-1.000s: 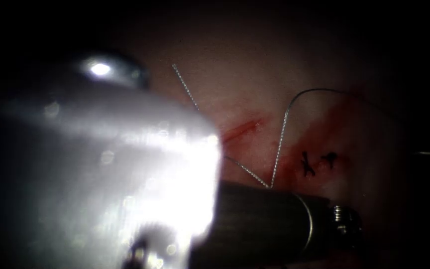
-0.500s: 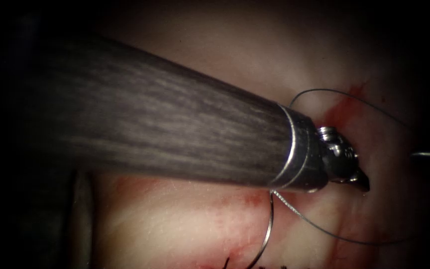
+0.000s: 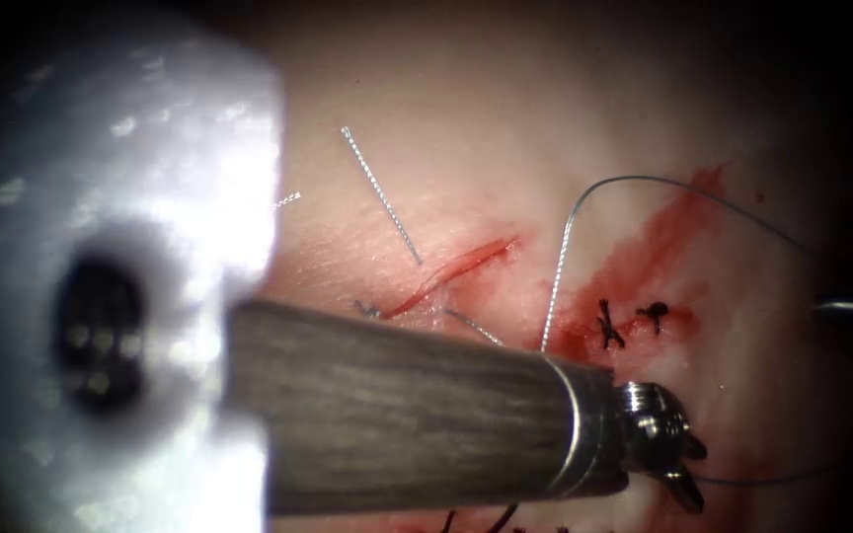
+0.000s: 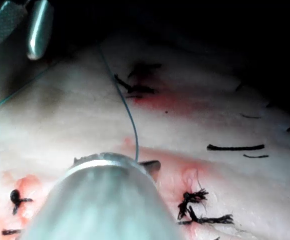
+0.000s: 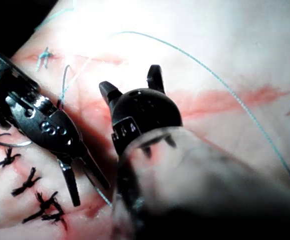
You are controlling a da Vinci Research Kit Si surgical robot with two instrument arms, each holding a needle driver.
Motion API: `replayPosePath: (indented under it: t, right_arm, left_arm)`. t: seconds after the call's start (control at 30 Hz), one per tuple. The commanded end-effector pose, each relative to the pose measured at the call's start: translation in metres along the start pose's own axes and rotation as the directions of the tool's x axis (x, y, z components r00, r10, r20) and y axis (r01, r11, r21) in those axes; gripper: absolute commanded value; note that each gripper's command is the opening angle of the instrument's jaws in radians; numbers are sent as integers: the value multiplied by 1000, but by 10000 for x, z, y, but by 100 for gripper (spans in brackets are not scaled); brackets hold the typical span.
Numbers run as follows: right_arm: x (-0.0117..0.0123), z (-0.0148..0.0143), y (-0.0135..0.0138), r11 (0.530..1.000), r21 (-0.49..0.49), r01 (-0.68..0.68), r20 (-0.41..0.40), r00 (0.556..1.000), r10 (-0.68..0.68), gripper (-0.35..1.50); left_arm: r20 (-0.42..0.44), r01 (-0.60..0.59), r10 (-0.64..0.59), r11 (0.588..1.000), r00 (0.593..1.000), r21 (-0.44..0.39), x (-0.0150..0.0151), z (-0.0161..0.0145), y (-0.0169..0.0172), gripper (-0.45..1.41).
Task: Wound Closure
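My left tool's shaft [image 3: 417, 424] crosses the pale tissue [image 3: 466, 99]. Its gripper [image 3: 691, 472] stands open below two black knots [image 3: 609, 326], just right of the red-stained cut [image 3: 456, 265]. Seen from the right wrist, the left gripper [image 5: 85, 186] holds nothing. My right gripper [image 5: 132, 84] hovers beside it, wide open and empty, and it is also seen from the left wrist [image 4: 22, 25]. The thread [image 3: 644, 180] arcs over the red fluid [image 3: 644, 257]. A thin grey curve by the left wrist joint looks like the needle [image 5: 7, 144], held by neither tool. Whether it sits in the tissue I cannot tell.
A row of black stitches [image 5: 35, 200] lies beside the left tool's jaws. Short silvery thread pieces [image 3: 379, 192] rest on the tissue left of the cut. Dark cut thread ends [image 4: 234, 147] lie farther off. A bright blurred part of the left arm [image 3: 101, 296] blocks the left side.
The left tool's tip now sits lower than half a second ago, below the knots. Its jaws, closed together then, now stand apart. The thread loop lies as before.
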Motion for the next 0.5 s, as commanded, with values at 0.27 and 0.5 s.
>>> replayPosePath:
  t: [0.27,0.5]
  right_arm:
    - [1,9,-5,1000,2,0,-2,1000,0,138]
    - [1,9,-5,1000,1,0,-2,1000,0,138]
  left_arm:
    - [1,-28,28,999,1000,16,3,8,-5,81]
    - [35,-26,24,998,999,52,-4,16,-12,61]
